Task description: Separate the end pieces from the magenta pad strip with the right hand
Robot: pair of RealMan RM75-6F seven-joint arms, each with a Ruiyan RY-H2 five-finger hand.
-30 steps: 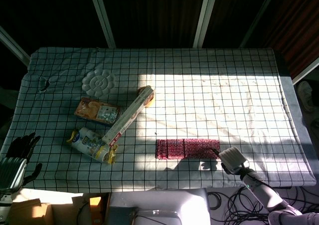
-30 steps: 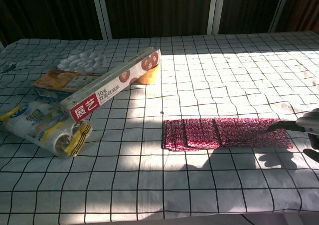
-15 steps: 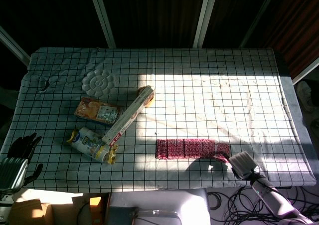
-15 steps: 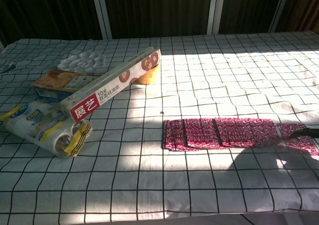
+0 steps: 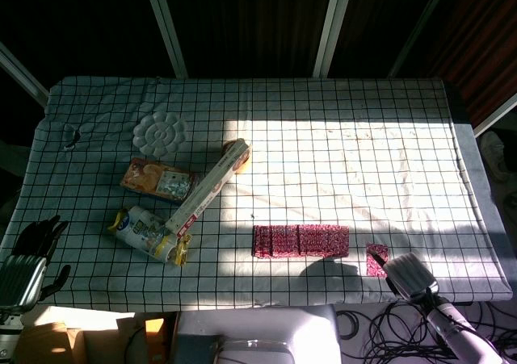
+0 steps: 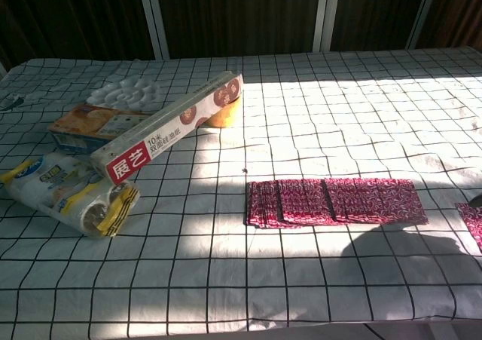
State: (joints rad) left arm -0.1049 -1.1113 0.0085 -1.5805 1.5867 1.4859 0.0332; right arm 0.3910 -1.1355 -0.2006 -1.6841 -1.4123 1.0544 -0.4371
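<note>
Magenta pad strip (image 5: 300,240) lies flat mid-table (image 5: 339,154); end piece (image 5: 376,261) sits apart (near edge), right hand (image 5: 406,272) touching it, grip unclear. Left hand (image 5: 28,255) holds nothing, fingers spread.

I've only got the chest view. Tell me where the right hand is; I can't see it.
Observer: In the head view the right hand is at the table's near edge, right of the strip.
Operator: Report what it's doing to that piece at my right edge.
Observer: Its dark fingertips touch the separated magenta piece, which lies clear of the magenta pad strip.
Operator: Now the left hand.
Observer: The left hand sits at the near left corner, holding nothing.
</note>
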